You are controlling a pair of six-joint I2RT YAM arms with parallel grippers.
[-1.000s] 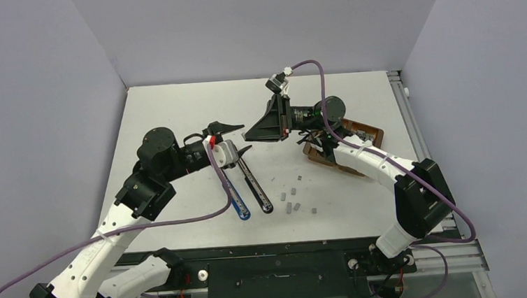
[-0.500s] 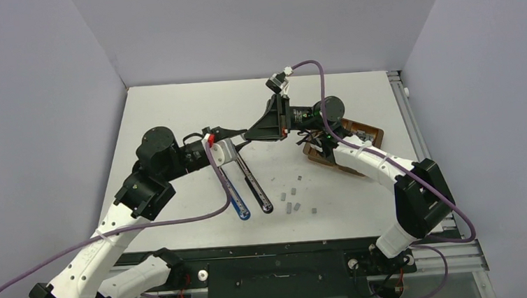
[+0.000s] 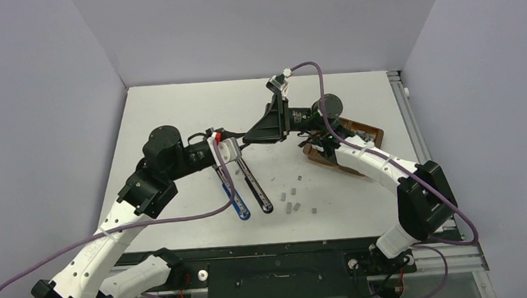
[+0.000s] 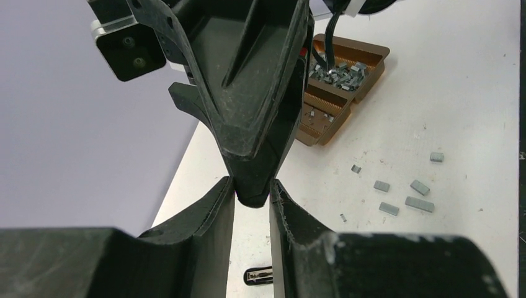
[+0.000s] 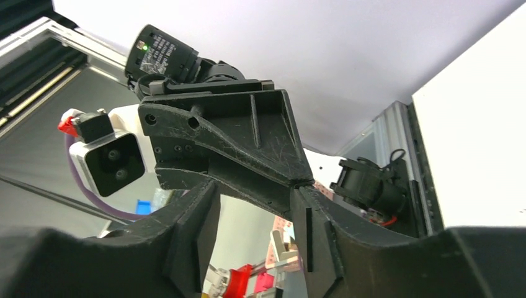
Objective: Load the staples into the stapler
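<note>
Two staplers lie side by side on the table, one blue, one black; an end shows below my left fingers. Loose staples lie right of them, and more fill the brown tray. Above the table both grippers meet tip to tip. My left gripper is shut, its fingertips pressed on the tip of the right gripper. The right gripper stands open, with the left gripper's fingers reaching between its jaws. Any staple between the tips is hidden.
The brown tray sits at the right under the right arm. Purple cables run from both wrists. Grey walls close the table at the back and both sides.
My left gripper stayed at the right gripper's tip, and its fingers closed. The right gripper's jaws have opened. The staplers and the loose staples have not moved.
</note>
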